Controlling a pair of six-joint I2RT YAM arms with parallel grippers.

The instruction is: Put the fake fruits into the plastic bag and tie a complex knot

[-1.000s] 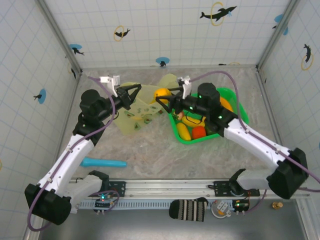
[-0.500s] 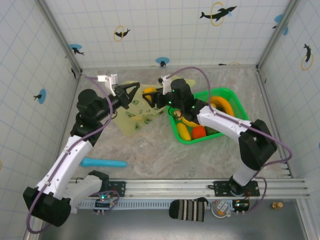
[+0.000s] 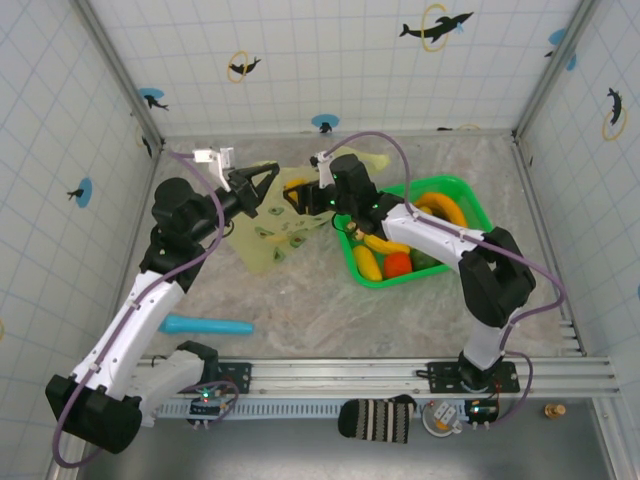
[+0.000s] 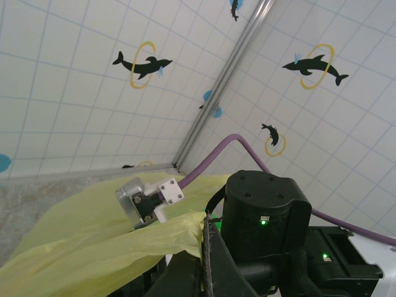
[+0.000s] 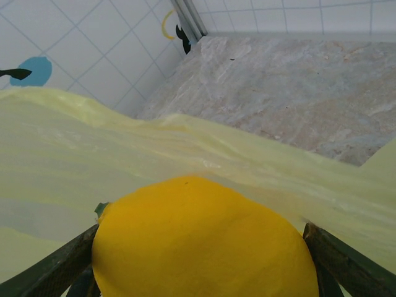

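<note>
Fake fruits [image 3: 398, 264] are mostly found in green tray [image 3: 478, 215]; one yellow fruit [image 5: 204, 241] is clamped in right gripper [image 3: 299, 193] fingers at plastic bag [image 3: 270, 240] mouth. Bag rim looks pinched by left gripper [image 4: 207, 257] fingers. Loading step imo. Next: fruit to be eased past rim, then released.

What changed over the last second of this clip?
The right gripper, shut on the yellow fruit, carried it leftward from near the green tray to the mouth of the plastic bag, its arm folding in. The left gripper kept holding the bag's edge; the tray, its fruits and the teal stick stayed put.
</note>
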